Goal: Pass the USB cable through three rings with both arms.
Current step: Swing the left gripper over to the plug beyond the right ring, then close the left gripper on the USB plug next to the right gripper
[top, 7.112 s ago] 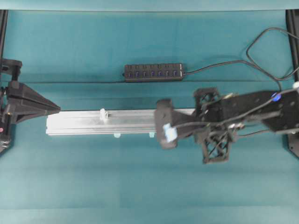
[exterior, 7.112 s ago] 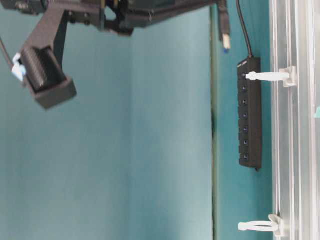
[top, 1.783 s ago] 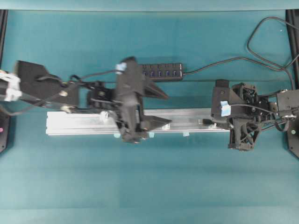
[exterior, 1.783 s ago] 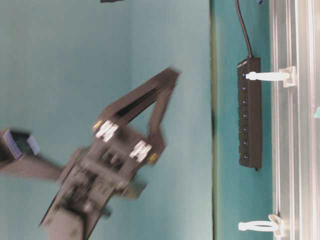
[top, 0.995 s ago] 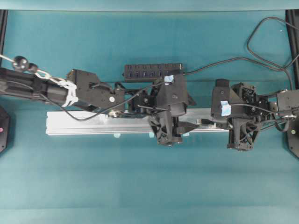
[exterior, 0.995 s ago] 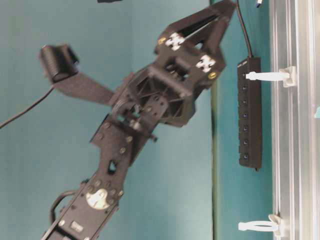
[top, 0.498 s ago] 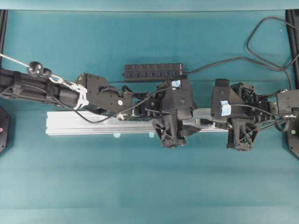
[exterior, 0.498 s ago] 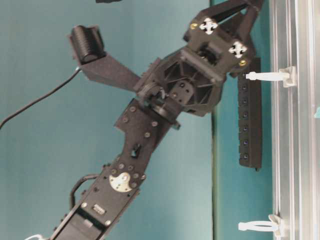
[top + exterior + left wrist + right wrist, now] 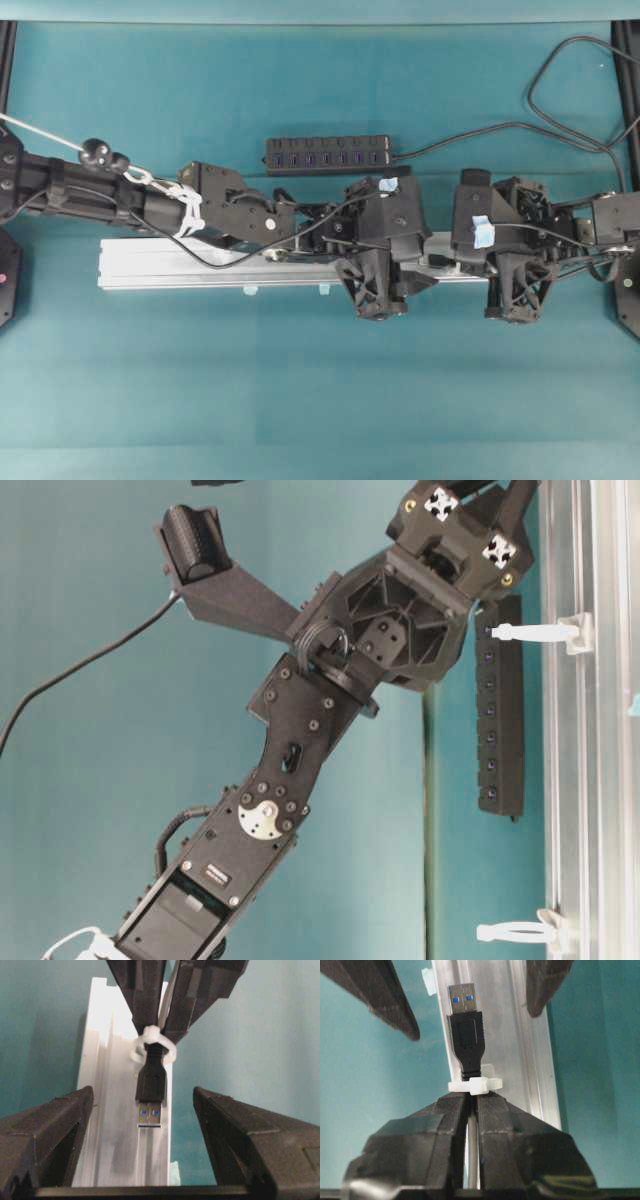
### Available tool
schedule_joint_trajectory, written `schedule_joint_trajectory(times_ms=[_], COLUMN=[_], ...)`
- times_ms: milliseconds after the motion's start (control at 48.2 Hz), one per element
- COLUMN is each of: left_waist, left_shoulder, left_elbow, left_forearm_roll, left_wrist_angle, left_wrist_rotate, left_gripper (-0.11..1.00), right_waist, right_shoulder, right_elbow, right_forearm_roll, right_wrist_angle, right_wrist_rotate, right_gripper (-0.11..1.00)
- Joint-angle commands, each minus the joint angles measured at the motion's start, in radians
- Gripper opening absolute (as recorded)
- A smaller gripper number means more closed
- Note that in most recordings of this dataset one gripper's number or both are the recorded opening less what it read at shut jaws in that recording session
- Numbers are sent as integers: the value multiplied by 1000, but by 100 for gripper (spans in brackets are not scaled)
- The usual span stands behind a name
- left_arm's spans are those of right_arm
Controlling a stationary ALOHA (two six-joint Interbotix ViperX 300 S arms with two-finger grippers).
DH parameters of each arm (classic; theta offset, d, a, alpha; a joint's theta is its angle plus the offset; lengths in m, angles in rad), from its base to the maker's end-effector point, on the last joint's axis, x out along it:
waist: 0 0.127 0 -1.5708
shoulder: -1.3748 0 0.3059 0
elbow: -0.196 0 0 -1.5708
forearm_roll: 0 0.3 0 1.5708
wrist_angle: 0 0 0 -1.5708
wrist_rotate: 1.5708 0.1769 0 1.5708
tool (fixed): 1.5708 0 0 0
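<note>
From above we see only two arms meeting over the rail [image 9: 200, 268]; the wrist views show more. The right gripper [image 9: 472, 1105] has its jaws clamped on the cable [image 9: 466, 1042], whose plug pokes through a ring [image 9: 475, 1085] (silver tip towards the other arm). The left gripper [image 9: 142, 1110] has its jaws wide apart either side of the plug. A hub [image 9: 328, 154] lies on the teal tabletop [image 9: 300, 400].

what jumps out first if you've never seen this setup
The USB plug pokes through a white ring on the aluminium rail, with the right claw shut on the cable behind it. The left claw stands wide open around the plug, and both arms meet over the right part of the rail in the overhead view.
</note>
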Motion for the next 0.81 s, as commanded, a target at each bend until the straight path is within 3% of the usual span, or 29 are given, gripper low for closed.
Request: schedule_joint_trajectory(times_ms=[0,788], left_waist=[-5,-5], left_shoulder=[0,11], left_elbow=[-14,-28], left_forearm_roll=[2,2], left_wrist_angle=[-3,-11], left_wrist_rotate=[0,0], left_gripper=[85,84], right_waist=[0,0], right_shoulder=[-9,-9], right_elbow=[-6,-6], right_forearm_roll=[2,2], right_wrist_angle=[-9,-12], right_wrist_rotate=[11,11], right_gripper=[-8,-8])
